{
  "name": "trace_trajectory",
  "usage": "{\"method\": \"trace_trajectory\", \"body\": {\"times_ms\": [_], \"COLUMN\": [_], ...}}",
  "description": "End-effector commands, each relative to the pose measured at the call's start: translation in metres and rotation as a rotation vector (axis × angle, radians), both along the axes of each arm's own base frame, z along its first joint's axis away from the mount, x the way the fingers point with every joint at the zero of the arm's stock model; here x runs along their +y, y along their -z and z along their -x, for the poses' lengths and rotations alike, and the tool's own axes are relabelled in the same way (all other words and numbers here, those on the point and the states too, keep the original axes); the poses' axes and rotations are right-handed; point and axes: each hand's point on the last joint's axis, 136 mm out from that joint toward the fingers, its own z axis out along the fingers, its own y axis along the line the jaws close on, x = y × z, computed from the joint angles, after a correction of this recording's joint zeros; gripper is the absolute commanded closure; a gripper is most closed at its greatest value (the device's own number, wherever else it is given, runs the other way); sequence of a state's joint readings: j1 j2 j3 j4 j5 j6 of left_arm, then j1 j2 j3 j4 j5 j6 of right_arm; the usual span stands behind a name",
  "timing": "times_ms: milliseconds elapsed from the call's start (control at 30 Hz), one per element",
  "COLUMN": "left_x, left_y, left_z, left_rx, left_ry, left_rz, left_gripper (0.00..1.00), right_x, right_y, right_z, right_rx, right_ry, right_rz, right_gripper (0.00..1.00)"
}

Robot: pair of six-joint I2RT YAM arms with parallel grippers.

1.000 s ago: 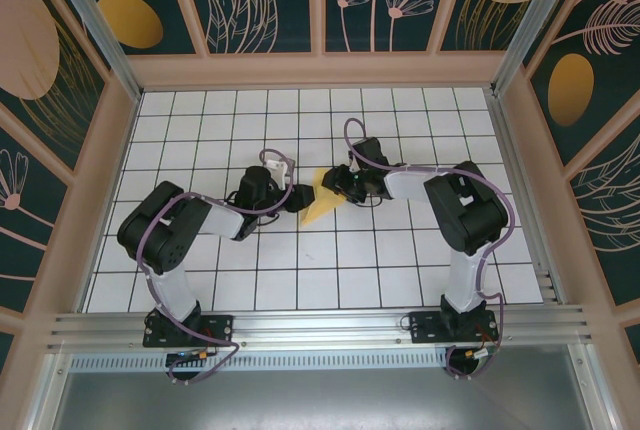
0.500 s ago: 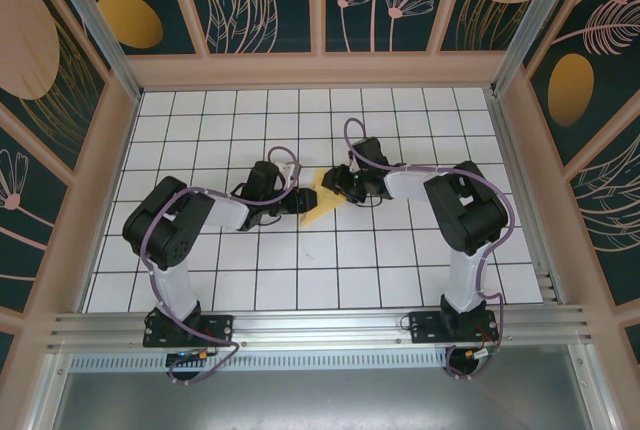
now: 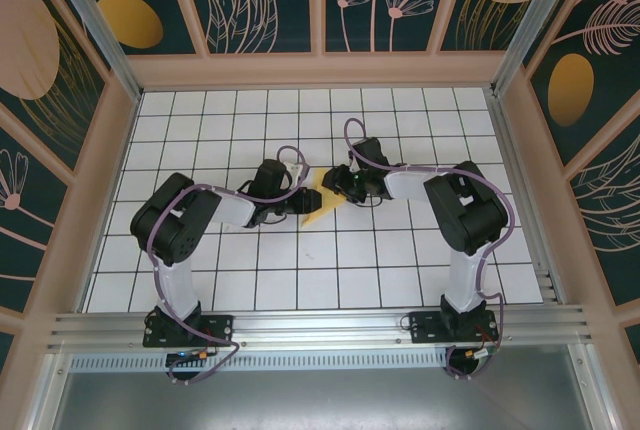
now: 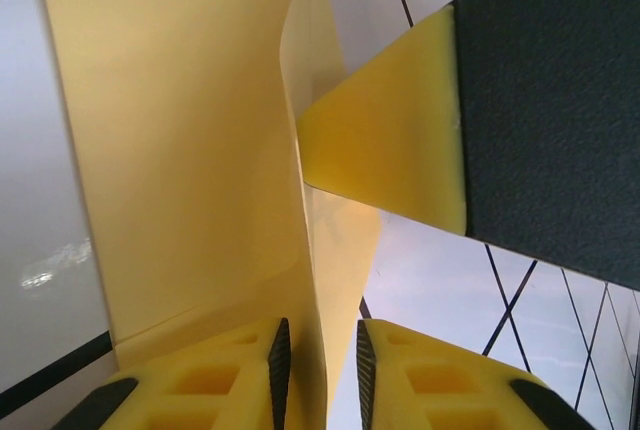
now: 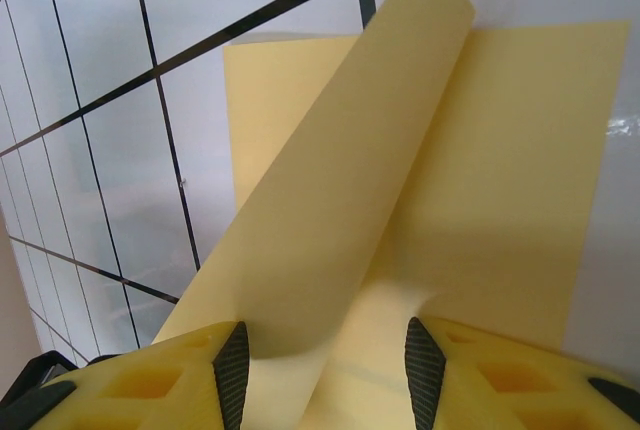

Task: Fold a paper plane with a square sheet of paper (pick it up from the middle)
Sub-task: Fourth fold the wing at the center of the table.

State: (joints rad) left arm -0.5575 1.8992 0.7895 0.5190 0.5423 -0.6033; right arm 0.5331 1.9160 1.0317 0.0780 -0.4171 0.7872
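The yellow paper lies partly folded on the white grid table, mid-table, between my two grippers. My left gripper is at its left edge. In the left wrist view a raised flap of the paper stands between the narrowly parted jaws of the left gripper, with table showing beside it. My right gripper is at the paper's upper right. In the right wrist view the right gripper is part open astride a curled fold of the paper. The right gripper's finger shows beyond the flap.
The white grid table spreads out on all sides. Wooden frame walls close off the back and both sides. An aluminium rail runs along the near edge by the arm bases.
My left gripper has moved right and its jaws now reach over the paper's left edge, covering more of the sheet. The right arm has stayed put.
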Motion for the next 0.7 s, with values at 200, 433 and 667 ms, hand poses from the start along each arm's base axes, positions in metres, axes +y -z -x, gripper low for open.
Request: {"method": "trace_trajectory", "body": {"times_ms": [200,433,667], "left_x": [-0.002,0.0,-0.001], "left_y": [0.004,0.008,0.003], "left_z": [-0.008,-0.01,-0.009], "left_rx": [-0.016,-0.01,0.024], "left_ry": [-0.012,-0.037,-0.057], "left_rz": [-0.021,-0.033,0.019], "left_gripper": [0.78,0.85,0.93], "right_x": [-0.01,-0.009,-0.01], "right_y": [0.037,0.036,0.011], "right_z": [0.017,0.017,0.009], "right_rx": [0.068,0.064,0.0], "right_ry": [-0.005,-0.006,-0.024], "right_rz": [0.066,0.065,0.032], "right_gripper": [0.53,0.53,0.53]}}
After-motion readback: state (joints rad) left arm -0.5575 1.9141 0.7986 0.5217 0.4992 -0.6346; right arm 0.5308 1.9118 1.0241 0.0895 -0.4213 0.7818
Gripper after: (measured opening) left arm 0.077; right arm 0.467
